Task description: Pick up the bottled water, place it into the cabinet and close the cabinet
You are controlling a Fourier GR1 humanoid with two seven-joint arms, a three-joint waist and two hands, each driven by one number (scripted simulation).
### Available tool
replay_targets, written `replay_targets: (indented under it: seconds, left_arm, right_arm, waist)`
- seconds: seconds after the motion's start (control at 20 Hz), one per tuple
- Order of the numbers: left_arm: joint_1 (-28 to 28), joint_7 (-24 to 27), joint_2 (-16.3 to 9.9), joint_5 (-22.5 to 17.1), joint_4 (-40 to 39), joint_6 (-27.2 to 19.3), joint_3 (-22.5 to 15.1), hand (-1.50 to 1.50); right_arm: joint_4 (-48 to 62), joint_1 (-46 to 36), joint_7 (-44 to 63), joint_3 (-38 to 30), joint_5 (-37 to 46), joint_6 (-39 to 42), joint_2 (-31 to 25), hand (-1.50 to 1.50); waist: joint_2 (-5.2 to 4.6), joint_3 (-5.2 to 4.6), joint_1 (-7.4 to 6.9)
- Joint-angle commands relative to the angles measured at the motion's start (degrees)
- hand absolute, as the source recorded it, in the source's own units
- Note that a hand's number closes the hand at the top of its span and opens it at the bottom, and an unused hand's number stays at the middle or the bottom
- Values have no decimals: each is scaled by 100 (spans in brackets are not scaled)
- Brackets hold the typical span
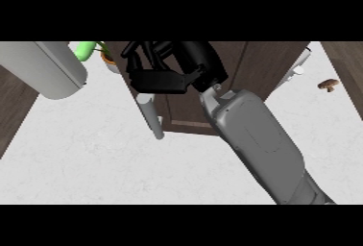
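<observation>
Probably a kitchen: pale marbled counter (106,158), dark wood cabinet (186,113), potted plant (99,52).

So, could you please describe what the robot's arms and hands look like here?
Both forearms are smooth, rounded light-grey shells. The right forearm bears a faint recessed panel outline and narrows at the wrist into a glossy black right hand with jointed black fingers. The left forearm shows only its shell.

Scattered over the pale marbled stone counter (106,163): a small brown mushroom-like lump (327,85) far right near the dark wood edge, and a green leafy plant in an orange-rimmed pot (99,52) at the upper left.
</observation>
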State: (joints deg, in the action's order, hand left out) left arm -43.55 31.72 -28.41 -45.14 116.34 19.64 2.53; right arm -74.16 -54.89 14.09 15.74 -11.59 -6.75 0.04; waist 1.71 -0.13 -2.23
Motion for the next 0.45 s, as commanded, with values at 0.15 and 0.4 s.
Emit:
replay_targets:
  seconds: [0.15,0.4]
  left_arm:
    - [224,-196,-117,-229,56,68,93,150]
    - [138,-317,8,-62,352,-215,-26,150]
  right_arm:
    - [1388,-129,-406,-475,158,-104,-317,150]
    - [1411,-166,-496,-594,101,-101,-424,150]
  waist:
    - [-287,4,-18]
    - [-253,14,11]
